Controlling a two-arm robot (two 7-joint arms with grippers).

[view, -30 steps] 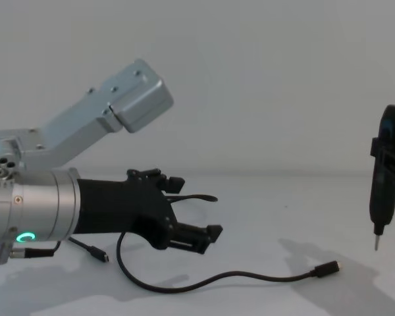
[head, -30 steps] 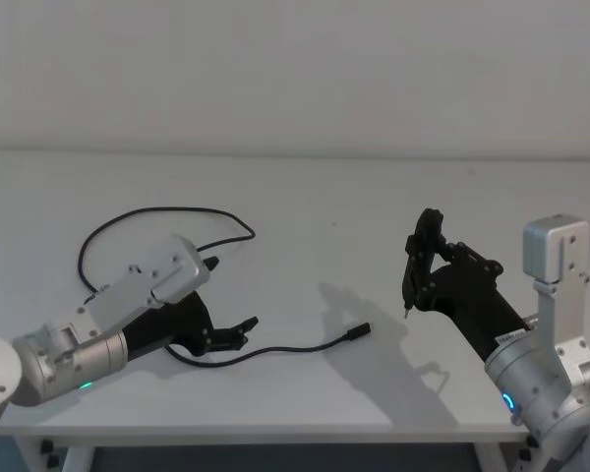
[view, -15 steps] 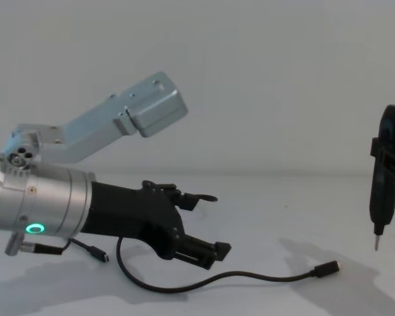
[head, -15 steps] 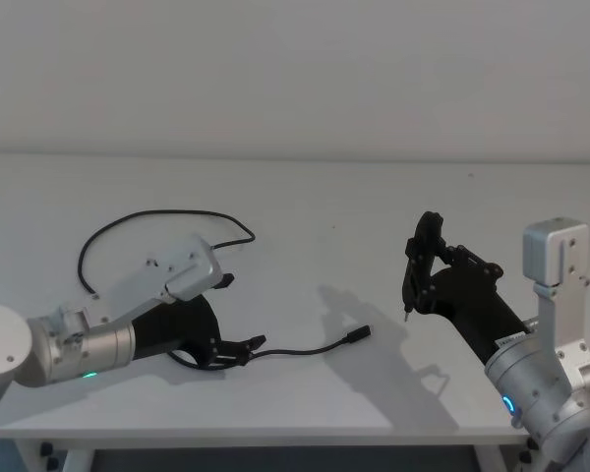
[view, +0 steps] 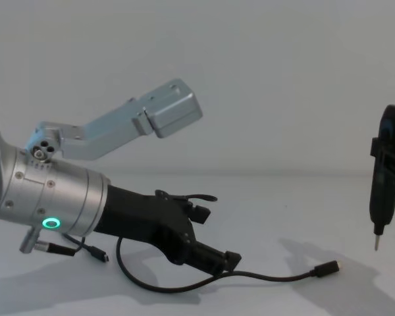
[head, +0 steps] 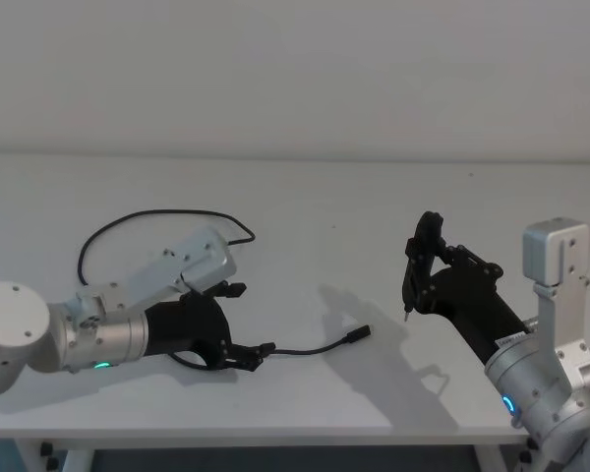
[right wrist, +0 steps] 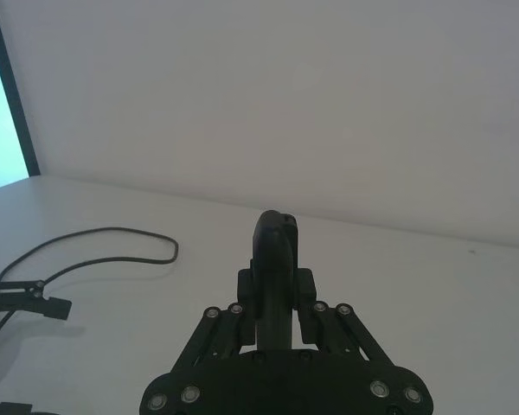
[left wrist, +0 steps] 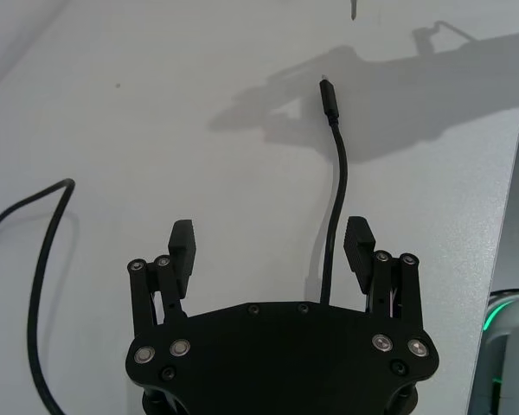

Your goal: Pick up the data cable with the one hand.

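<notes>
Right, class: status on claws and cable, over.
Left black angular claw open, straddling thin black data cable. Cable lying on white table. Right slim black claw parked, raised. Nothing blocking.

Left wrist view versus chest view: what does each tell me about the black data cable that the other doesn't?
Left wrist: the long thin black data cable runs between the open fingers of the black angular left gripper, nearer one finger. Chest: that gripper tilts down, low over the white table; the right gripper holds a slim black screwdriver upright. Both: the cable's slim plug ahead on the table.
</notes>
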